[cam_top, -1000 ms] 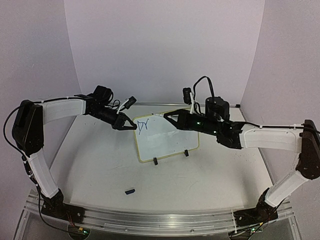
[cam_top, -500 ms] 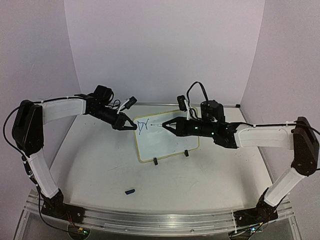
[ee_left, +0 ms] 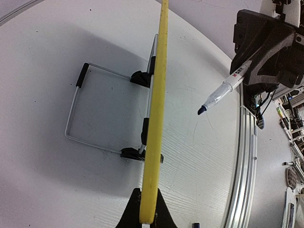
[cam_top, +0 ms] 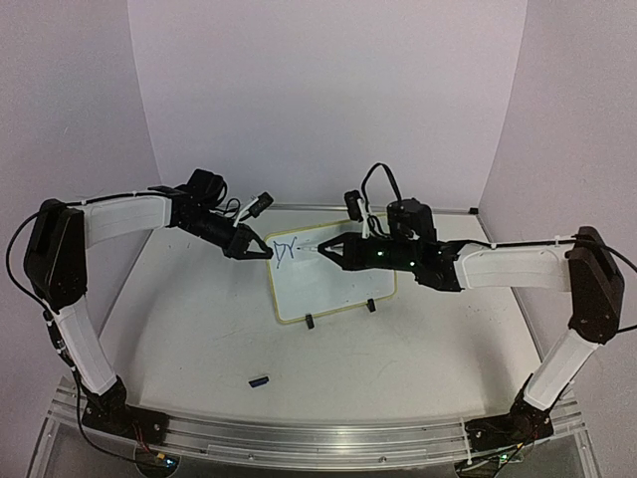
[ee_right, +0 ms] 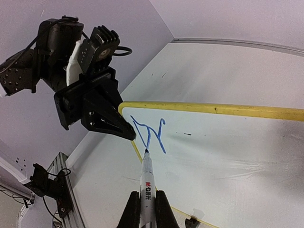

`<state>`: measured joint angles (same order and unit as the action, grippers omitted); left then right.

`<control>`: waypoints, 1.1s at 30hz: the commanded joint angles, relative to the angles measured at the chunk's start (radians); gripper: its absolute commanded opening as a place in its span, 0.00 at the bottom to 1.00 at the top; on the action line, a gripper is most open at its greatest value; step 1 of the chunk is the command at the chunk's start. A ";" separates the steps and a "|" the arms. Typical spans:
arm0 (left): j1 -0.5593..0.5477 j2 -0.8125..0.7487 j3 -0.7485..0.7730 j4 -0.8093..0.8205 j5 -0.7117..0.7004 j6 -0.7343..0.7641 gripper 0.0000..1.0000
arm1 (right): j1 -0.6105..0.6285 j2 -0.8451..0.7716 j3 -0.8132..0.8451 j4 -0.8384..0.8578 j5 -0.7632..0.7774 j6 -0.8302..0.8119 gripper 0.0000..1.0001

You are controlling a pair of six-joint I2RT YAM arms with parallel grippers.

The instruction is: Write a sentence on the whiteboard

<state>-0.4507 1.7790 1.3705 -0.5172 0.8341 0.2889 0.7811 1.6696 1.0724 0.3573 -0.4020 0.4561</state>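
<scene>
One whiteboard (cam_top: 333, 284), corner in left pincer (cam_top: 265, 253), right pincer's (ee_right: 147, 202) marker (ee_right: 146, 176) by strokes (ee_right: 151, 135).

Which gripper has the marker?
The right gripper: it is shut on the marker, pointing its tip at the whiteboard. The left gripper holds no pen; it clamps the board's yellow frame at a corner.

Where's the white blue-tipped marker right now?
The white marker is clamped in the right gripper, tip by the blue strokes at the yellow-framed whiteboard's upper-left corner in the top view, beside the left gripper.
</scene>
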 commanded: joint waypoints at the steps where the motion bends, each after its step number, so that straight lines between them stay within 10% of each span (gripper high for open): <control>1: -0.005 -0.018 0.023 -0.061 -0.053 0.017 0.00 | 0.006 0.029 0.048 0.007 0.046 -0.011 0.00; 33: -0.006 -0.026 0.024 -0.063 -0.058 0.021 0.00 | 0.007 0.002 0.016 0.005 0.212 0.052 0.00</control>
<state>-0.4515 1.7790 1.3739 -0.5240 0.8265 0.2882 0.7931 1.7248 1.0986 0.3425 -0.2640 0.5004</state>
